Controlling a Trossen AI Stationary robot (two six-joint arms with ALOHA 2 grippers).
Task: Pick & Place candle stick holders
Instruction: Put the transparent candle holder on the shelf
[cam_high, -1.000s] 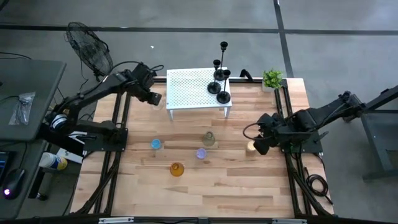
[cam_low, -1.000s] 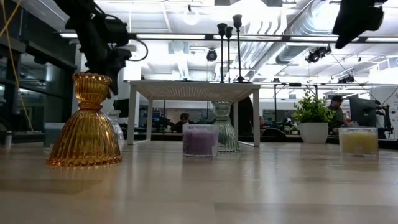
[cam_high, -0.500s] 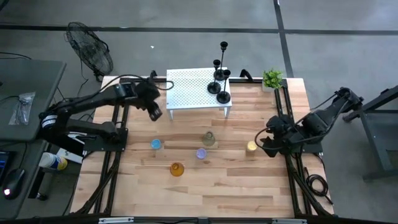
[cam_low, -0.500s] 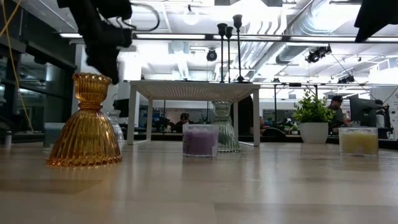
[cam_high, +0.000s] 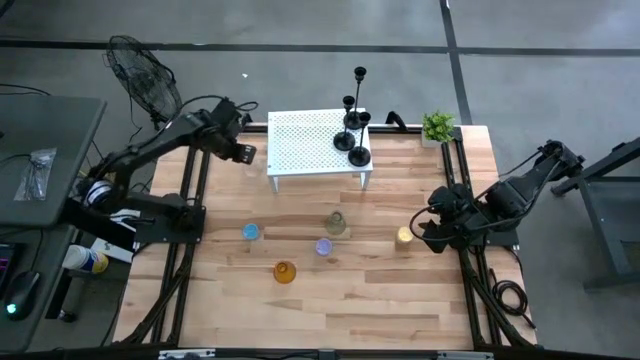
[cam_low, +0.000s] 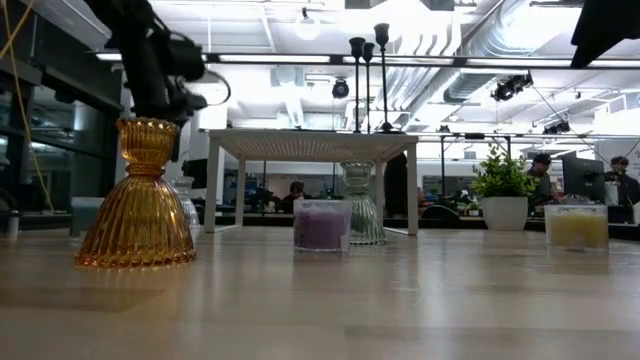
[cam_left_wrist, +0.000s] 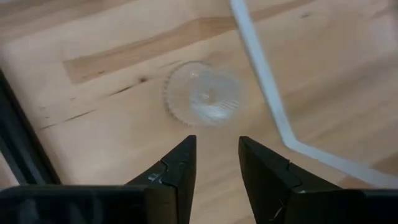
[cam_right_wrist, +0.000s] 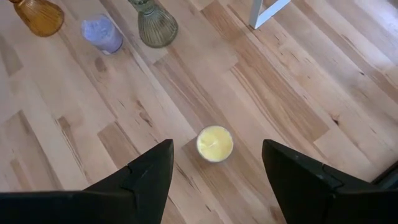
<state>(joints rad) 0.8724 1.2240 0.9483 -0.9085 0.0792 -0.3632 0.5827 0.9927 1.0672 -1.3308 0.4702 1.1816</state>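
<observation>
High view, left gripper (cam_high: 246, 153) back beside white stand (cam_high: 318, 145), jaws apart, empty, right gripper (cam_high: 418, 233) unmoved, open

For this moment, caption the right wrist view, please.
Open right gripper hovering above a yellow holder, with purple, green and amber holders beyond.

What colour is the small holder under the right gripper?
Yellow holder, clearest in the right wrist view, between the open right gripper fingers.

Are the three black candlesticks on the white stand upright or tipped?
Upright. In the low view the black candlesticks stand with stems vertical on the white stand; the high view shows their round bases flat at its right end.
</observation>
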